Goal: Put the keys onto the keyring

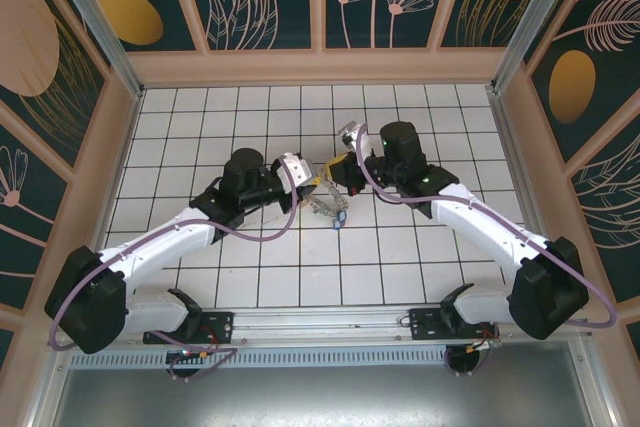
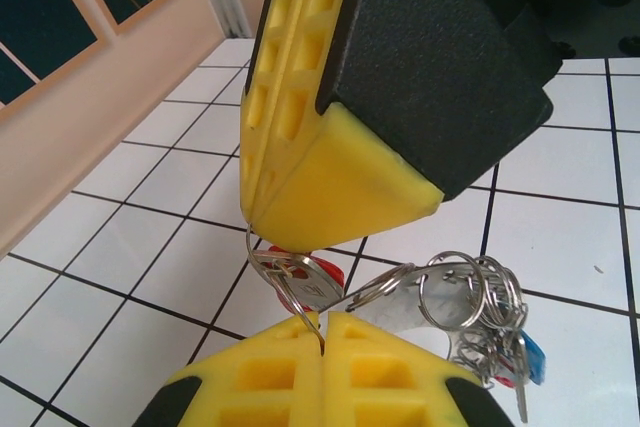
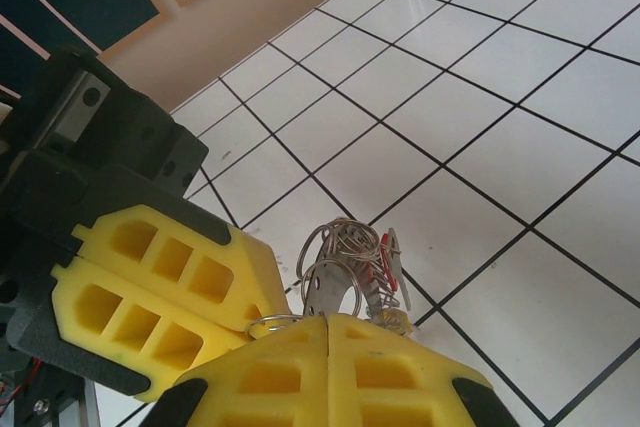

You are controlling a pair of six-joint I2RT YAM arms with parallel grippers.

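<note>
Both arms meet over the middle of the floor. My left gripper is shut on a thin wire split ring that carries a silver key with a red tag. The same wire rises to the tip of my right gripper, which is also shut. The keyring, a flat perforated metal band, hangs just beside them with several small rings and keys on it, one with a blue tag. From above the keyring sits between the left gripper and the right gripper.
A white tiled floor runs out on all sides, bounded by beige walls with patterned panels. A metal rail at the near edge carries both arm bases. A purple cable loops along the left arm.
</note>
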